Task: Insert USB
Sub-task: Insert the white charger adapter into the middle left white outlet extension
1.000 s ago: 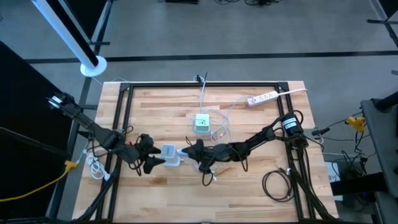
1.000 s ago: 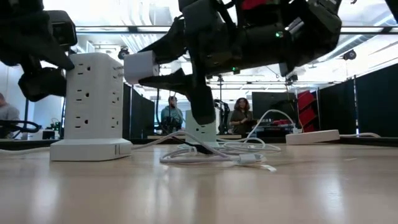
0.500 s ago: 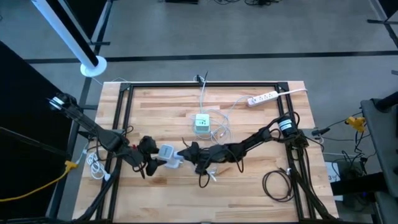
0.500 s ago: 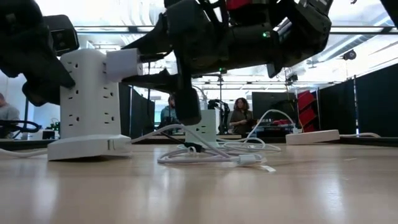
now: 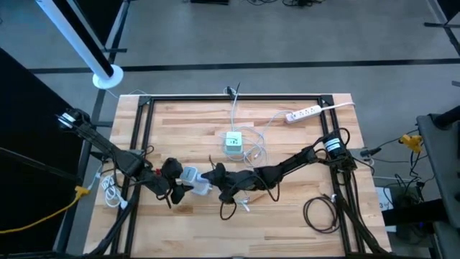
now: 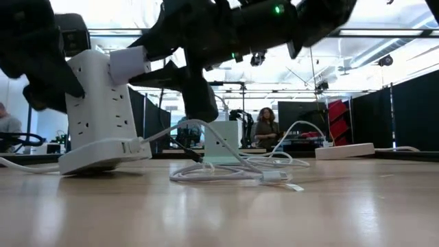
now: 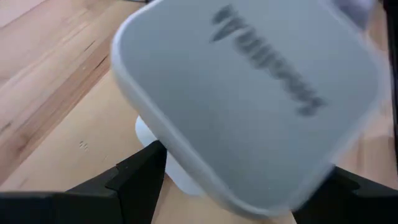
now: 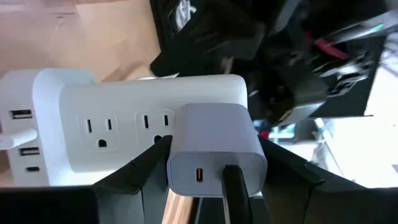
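Tilted now against my left gripper point(image 5: 176, 188), which clasps it, the power tower point(image 6: 103, 103) meets the white charger point(image 8: 214, 149) pinched in my right gripper point(image 5: 208, 180), its plug not seated

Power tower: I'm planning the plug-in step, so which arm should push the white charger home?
Right. Its end effector already holds the white charger against the power tower outlets. The left end effector grips the tower, which is tilted, so it should brace.

two dark jointed arms, black cabling
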Controlling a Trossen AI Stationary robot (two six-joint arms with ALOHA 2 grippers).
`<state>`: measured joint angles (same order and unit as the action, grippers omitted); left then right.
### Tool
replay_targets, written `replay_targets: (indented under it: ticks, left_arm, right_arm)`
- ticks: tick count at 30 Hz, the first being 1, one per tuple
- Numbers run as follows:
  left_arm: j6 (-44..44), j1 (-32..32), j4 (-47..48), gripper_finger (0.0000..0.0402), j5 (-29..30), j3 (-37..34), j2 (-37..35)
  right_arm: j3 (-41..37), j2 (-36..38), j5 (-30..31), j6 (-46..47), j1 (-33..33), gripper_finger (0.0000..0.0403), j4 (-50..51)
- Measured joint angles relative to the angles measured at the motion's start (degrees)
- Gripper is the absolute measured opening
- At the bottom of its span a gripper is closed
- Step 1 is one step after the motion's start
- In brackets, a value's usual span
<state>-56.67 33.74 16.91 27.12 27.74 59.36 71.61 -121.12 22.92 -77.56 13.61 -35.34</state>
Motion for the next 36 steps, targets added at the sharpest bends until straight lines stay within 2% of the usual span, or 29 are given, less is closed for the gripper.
replay_targets:
  ticks: [4, 10, 26, 36]
  left_arm:
    - [-1.0, 0.0, 10.2, 0.0275, -0.3, 5.5, 1.5]
    - [-1.1, 0.0, 16.7, 0.0275, 0.0, 11.0, 4.9]
    - [-1.5, -0.3, 27.1, 0.0275, 0.9, 21.3, 16.4]
    - [-5.2, -1.5, 26.4, 0.0275, 1.4, 21.5, 17.7]
  right_arm:
    - [2.7, -0.1, 2.8, 1.4, 0.8, 0.0189, 6.2]
    - [4.6, -0.1, 5.1, 1.9, 2.0, 0.0189, 10.1]
    - [5.7, -0.2, 8.8, 8.0, 2.5, 0.019, 12.9]
    - [5.7, -0.2, 10.8, 9.1, 3.5, 0.019, 13.5]
